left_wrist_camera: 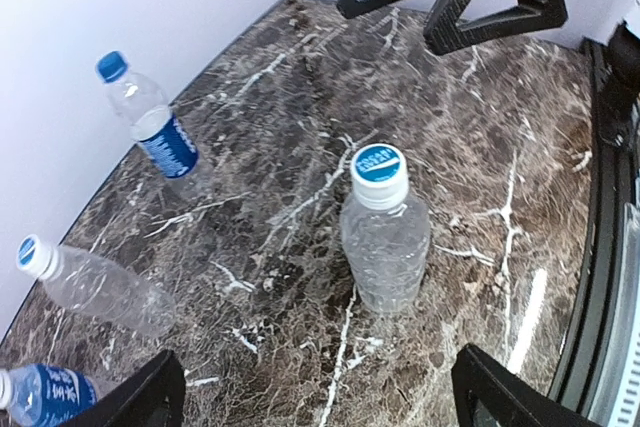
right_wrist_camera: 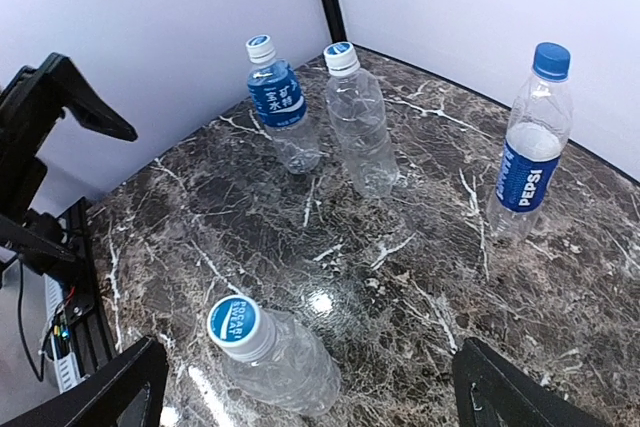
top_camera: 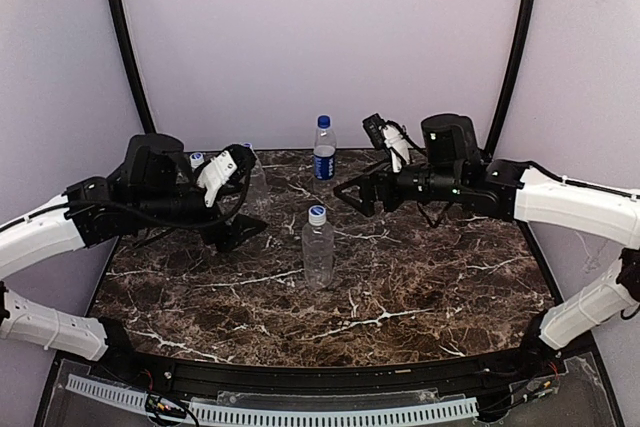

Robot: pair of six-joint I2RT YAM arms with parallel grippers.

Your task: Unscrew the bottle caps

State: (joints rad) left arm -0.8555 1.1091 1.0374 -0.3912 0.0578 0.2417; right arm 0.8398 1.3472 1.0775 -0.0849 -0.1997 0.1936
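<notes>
While the left gripper (left_wrist_camera: 318, 377) and right gripper (left_wrist_camera: 386, 25) hang spread, caps (left_wrist_camera: 379, 165) all on, we should first clamp the Pocari Sweat bottle (left_wrist_camera: 385, 247).

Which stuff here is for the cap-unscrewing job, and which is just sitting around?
For the job: Pepsi bottle, blue-label bottle, plain bottle beside it, plain bottle mid-table, and their four caps.
Just there: marble table, black frame poles, white walls.

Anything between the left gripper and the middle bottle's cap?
Nothing visible. The left gripper is open and faces the middle bottle's cap, with only marble tabletop between them. The other three bottles stand off near the wall.
</notes>
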